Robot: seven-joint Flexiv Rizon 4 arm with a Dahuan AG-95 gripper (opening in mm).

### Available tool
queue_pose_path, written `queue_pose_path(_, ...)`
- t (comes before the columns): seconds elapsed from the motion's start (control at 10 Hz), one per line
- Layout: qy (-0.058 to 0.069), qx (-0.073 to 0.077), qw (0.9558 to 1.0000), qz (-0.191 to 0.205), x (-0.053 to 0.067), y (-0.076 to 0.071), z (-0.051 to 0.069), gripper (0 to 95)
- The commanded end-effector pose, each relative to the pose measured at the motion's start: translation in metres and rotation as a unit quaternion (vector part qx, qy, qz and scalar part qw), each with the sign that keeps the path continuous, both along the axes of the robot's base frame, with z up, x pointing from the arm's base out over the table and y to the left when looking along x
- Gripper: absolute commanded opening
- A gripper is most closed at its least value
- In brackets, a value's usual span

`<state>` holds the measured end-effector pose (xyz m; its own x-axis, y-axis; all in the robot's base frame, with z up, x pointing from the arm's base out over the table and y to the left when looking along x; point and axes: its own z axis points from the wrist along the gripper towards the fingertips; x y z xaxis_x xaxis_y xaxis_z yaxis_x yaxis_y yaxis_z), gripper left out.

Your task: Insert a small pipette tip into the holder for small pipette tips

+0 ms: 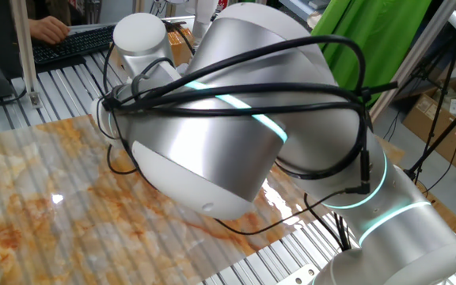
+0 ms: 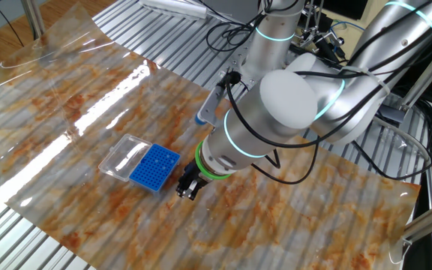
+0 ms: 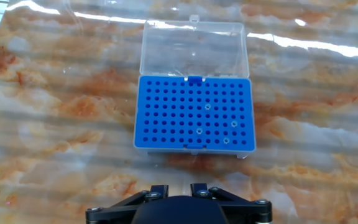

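Note:
The holder for small pipette tips (image 3: pixel 195 113) is a bright-blue rack with a grid of holes, lying on the marbled sheet with its clear lid (image 3: pixel 194 50) folded open behind it. Several small pipette tips, such as one (image 3: pixel 207 107) near the rack's middle, sit in holes. In the hand view my gripper (image 3: pixel 178 186) is just in front of the rack, its two dark fingers (image 3: pixel 157 189) a narrow gap apart; I see no tip between them. From the other fixed view the gripper (image 2: pixel 187 189) hangs low, right of the holder (image 2: pixel 154 167). The arm blocks one fixed view.
The marbled plastic sheet (image 2: pixel 88 112) covers a ribbed metal table (image 2: pixel 21 225). Black cables (image 1: pixel 236 87) loop around the arm's silver links. A keyboard (image 1: pixel 74 41) with a person's hand on it lies at the far edge. Cardboard boxes (image 1: pixel 442 119) stand off the table.

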<state>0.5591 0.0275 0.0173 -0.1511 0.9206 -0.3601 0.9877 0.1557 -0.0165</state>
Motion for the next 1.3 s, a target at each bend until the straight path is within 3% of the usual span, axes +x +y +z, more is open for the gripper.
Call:
queue_pose_path(0.1, -0.001, -0.001, 1.0, 0.0, -0.0002, 0.0, 0.0002, 19.0)
queue_pose_path(1.3, -0.017, -0.019, 0.9996, 0.009, 0.0005, -0.0011, -0.0015, 19.0)
